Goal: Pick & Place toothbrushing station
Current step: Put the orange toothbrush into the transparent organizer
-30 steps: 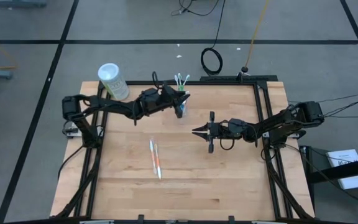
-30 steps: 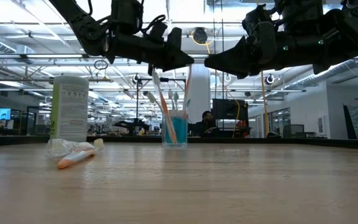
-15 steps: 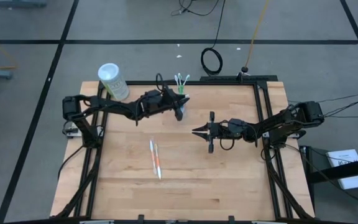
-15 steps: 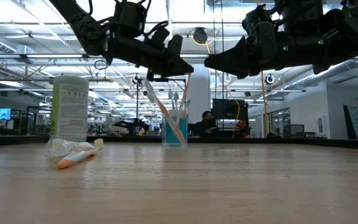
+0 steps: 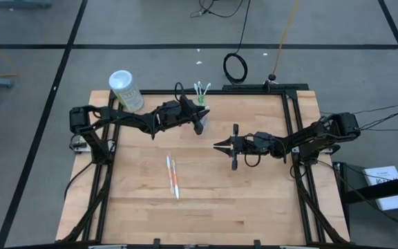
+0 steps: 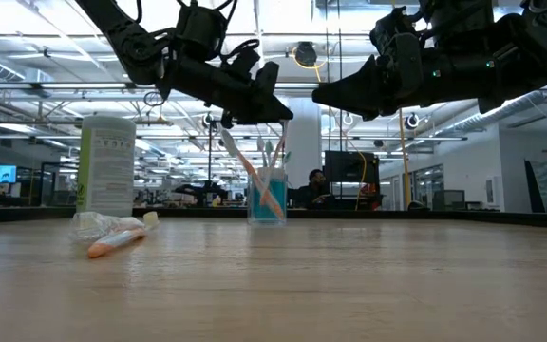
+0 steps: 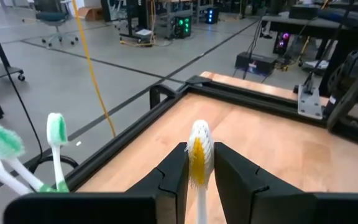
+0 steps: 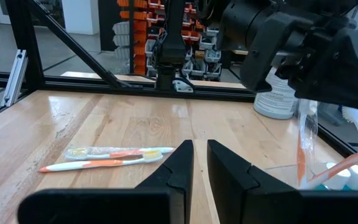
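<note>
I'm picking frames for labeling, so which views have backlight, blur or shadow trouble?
Low view: bright ceiling lights leave both arms as dark silhouettes; the clear cup stays readable. Left wrist view: the orange toothbrush between the left hand's fingers is soft, close to the lens. High view: even light, faint shadows on the table.
</note>
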You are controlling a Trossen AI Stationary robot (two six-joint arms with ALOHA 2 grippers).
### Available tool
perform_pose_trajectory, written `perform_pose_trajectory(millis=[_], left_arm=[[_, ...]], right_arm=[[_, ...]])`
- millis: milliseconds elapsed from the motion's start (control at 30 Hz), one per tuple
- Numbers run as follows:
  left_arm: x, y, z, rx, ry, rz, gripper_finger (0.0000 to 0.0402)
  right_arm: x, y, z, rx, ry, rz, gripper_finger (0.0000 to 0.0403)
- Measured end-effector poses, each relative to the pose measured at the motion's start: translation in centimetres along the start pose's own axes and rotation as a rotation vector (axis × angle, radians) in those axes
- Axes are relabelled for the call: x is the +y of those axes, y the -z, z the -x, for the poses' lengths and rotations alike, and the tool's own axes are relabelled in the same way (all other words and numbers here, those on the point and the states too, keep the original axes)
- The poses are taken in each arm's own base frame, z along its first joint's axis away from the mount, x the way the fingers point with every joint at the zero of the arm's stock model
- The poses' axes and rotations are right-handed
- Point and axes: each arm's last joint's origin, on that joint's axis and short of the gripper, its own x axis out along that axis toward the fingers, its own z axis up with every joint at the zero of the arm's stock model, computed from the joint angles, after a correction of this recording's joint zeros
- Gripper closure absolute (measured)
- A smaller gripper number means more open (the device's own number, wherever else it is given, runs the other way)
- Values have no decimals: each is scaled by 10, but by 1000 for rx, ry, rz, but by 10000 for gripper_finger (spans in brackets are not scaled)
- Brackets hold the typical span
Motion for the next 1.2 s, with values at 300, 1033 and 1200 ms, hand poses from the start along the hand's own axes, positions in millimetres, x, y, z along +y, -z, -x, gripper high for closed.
perform_pose_trajectory(millis=[300, 1033, 1200], left_arm=[[1, 8, 0, 81, -15, -10, 330], [1, 11, 1, 119, -26, -34, 313], [1, 12, 1, 123, -26, -32, 257]], right_arm=[[0, 0, 0, -1, 0, 0, 362], [0, 0, 0, -1, 0, 0, 362], [0, 0, 0, 0, 0, 0, 362]])
